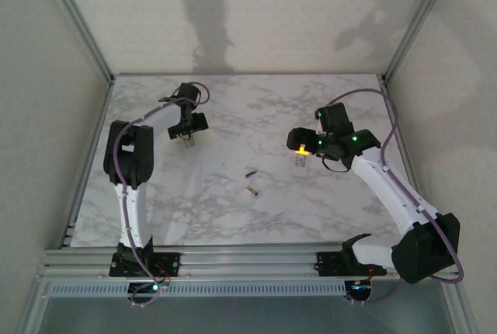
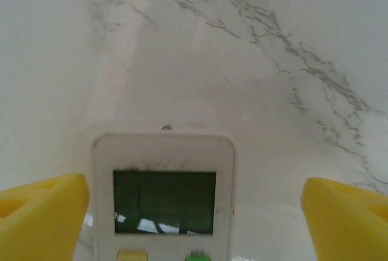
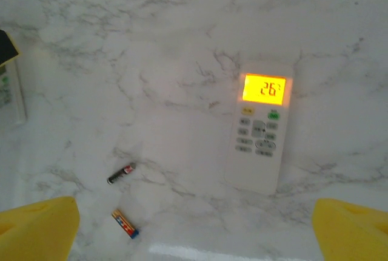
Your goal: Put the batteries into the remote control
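Near the middle of the bench (image 1: 233, 109), a bit toward the near edge, two batteries lie loose and apart: a dark battery (image 3: 121, 173) and an orange battery (image 3: 125, 223). Neither is in a remote.

There are two white remotes. The lit remote (image 3: 257, 145) lies face up between the centre and the right edge, its display glowing orange, so it probably has cells in it. The unlit remote (image 2: 163, 152) lies face up toward the far-left corner, its screen dark green.

The left jaws are wide open and hold nothing. Their yellow fingertips (image 2: 39, 212) straddle the unlit remote, one just beside its left edge and the other well apart on the right. The right jaws are also wide open and empty, hovering above the bench with the lit remote and both batteries in their view.

Step in hand, as I read it: the left arm is lined up to grasp the unlit remote, and no battery is picked yet. The battery bay isn't visible; it is likely on the underside.

Next, the left jaws need to close on the remote's long sides and turn it over. The right jaws need a low, centred pinch on one battery, since slim cylinders roll easily.
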Robot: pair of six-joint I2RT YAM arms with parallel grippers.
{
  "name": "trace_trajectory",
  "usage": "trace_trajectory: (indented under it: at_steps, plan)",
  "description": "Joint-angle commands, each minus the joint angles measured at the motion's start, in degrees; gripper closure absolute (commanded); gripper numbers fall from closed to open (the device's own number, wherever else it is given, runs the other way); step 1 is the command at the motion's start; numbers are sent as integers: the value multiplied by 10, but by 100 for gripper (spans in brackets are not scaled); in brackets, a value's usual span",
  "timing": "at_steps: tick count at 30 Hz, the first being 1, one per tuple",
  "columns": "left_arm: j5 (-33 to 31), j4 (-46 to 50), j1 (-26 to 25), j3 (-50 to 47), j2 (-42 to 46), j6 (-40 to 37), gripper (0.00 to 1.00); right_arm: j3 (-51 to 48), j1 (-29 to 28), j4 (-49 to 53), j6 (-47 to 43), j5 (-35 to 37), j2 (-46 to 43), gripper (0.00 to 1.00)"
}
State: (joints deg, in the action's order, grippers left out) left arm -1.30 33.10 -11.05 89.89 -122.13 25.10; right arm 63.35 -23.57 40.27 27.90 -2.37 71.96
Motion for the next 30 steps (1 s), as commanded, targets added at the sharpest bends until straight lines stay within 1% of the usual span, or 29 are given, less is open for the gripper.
trace_trajectory:
  at_steps: [1, 3, 8, 12, 13, 15, 17, 20, 22, 24, 26, 28, 30]
  plan:
    - [-21, 65, 1, 28, -22, -15, 22, 1, -3, 23, -4, 15, -15, 1]
    - [-17, 68, 0, 28, -26, -19, 31, 6, -3, 22, -2, 12, -16, 1]
    - [-12, 71, 0, 16, -20, -27, 48, 19, -3, 24, 6, 5, -20, 1]
    - [22, 55, -1, 8, 18, -29, 56, 34, -3, 19, 20, -10, -28, 1]
    - [45, 44, -1, 7, 38, -26, 57, 40, -3, 11, 22, -18, -30, 1]
    - [120, 7, -4, 1, 83, -22, 59, 50, -3, -21, 19, -63, -33, 1]
    - [209, -50, -13, -8, 144, -2, 60, 54, -3, -82, 29, -136, -34, 1]
    - [303, -125, -37, -1, 215, 33, 63, 70, -10, -173, 64, -235, -24, 1]
    - [368, -190, -54, 0, 249, 70, 65, 85, -16, -228, 88, -283, -13, 1]
    - [435, -285, -72, -9, 271, 133, 66, 100, -23, -290, 121, -322, -2, 1]
    - [472, -352, -96, -4, 280, 184, 66, 103, -28, -390, 176, -365, 8, 1]
    - [489, -392, -113, 9, 281, 217, 67, 102, -29, -470, 228, -383, 17, 1]
    - [511, -466, -122, 5, 284, 273, 67, 105, -29, -523, 266, -389, 29, 1]
